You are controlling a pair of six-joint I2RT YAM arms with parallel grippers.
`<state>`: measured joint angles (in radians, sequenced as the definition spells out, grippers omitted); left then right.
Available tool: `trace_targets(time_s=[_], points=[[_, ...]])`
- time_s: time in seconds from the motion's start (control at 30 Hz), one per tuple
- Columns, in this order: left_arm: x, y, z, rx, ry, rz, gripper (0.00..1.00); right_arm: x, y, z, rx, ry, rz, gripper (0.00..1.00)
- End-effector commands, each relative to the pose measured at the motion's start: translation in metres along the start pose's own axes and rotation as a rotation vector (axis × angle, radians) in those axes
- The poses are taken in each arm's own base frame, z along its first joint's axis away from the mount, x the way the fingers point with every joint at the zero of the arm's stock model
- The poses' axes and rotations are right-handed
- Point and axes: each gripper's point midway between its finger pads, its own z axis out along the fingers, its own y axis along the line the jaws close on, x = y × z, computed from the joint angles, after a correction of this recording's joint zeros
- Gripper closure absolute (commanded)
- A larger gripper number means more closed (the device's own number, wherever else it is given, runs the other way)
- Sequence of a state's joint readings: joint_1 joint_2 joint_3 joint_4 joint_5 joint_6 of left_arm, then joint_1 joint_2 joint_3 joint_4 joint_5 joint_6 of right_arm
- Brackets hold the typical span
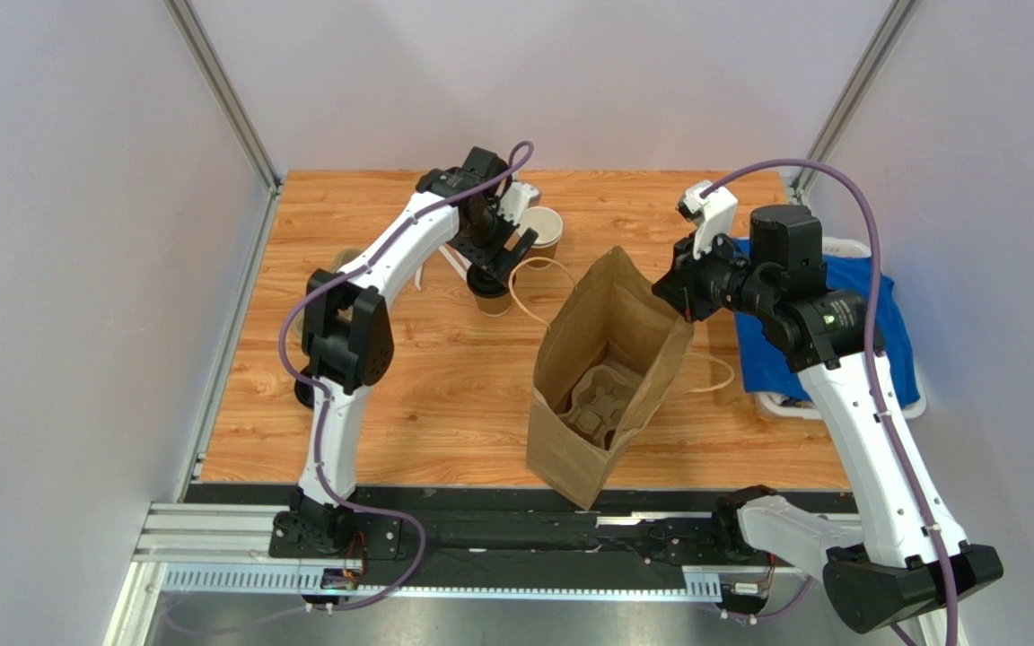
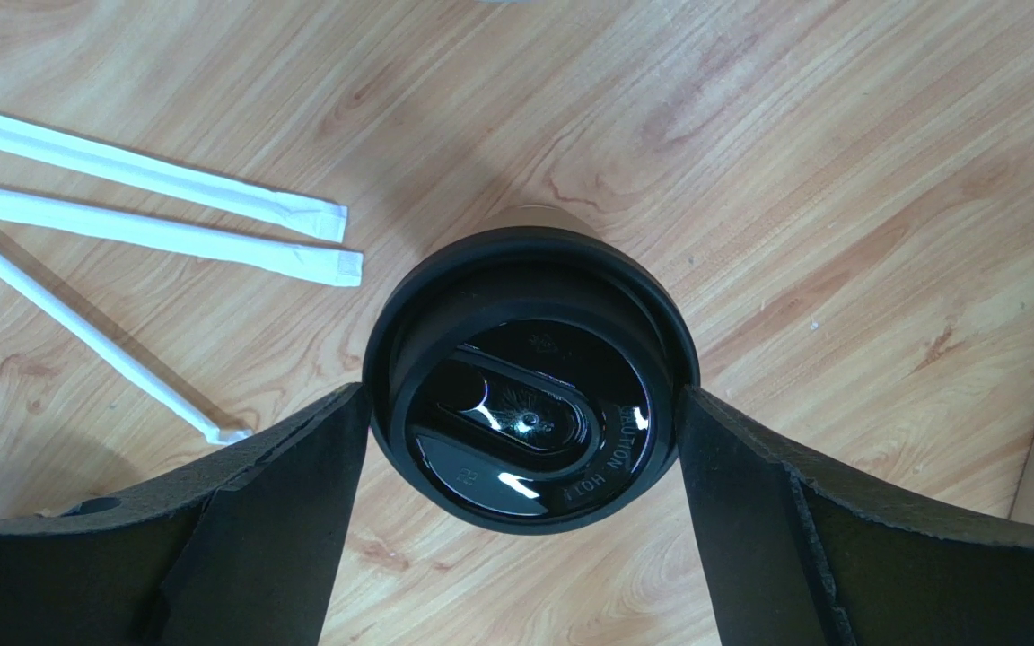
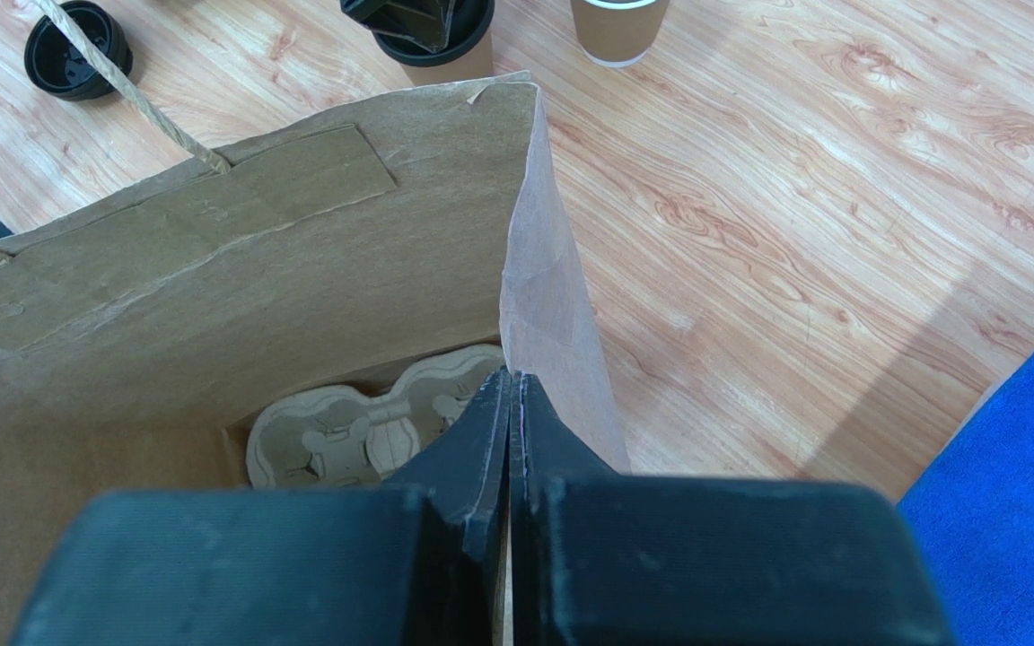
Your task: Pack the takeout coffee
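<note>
Left wrist: "HOT" on coffee lid [image 2: 529, 380]

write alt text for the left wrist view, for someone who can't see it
The left gripper has its two black fingers against both sides of the black lid of the takeout coffee, seen from straight above as the brown cup stands on a wooden table. Three paper-wrapped straws lie on the table at upper left.

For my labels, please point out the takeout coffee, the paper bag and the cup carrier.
takeout coffee [image 2: 529, 404]: left wrist view, on its black lid.
paper bag [image 1: 563, 451]: top external view, near outer wall.
cup carrier [image 3: 334, 434]: right wrist view, its moulded top.
</note>
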<state>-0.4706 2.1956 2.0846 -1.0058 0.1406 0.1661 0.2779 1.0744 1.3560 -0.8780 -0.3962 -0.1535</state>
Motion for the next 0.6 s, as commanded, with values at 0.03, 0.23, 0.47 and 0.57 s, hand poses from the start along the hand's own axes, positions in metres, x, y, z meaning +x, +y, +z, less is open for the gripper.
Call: trace_targets(time_s=[0.03, 0.23, 0.47, 0.57], points=[[-0.0098, 0.0019, 0.0005, 0.008, -0.029, 0.009, 0.08, -0.0072, 0.0039, -0.0030, -0.015, -0.028, 0.009, 1.00], [-0.0118, 0.0051, -0.0019, -0.009, -0.034, 0.016, 0.05, -0.0073, 0.0051, -0.0029, -0.021, -0.028, 0.009, 1.00], [-0.0114, 0.0069, -0.0019, -0.020, -0.033, 0.016, 0.03, -0.0087, 0.0050, -0.0035, -0.021, -0.032, 0.007, 1.00], [-0.0092, 0.0061, 0.0000, -0.015, -0.025, 0.015, 0.03, -0.0085, 0.0048, -0.0029, -0.021, -0.030, 0.010, 1.00]])
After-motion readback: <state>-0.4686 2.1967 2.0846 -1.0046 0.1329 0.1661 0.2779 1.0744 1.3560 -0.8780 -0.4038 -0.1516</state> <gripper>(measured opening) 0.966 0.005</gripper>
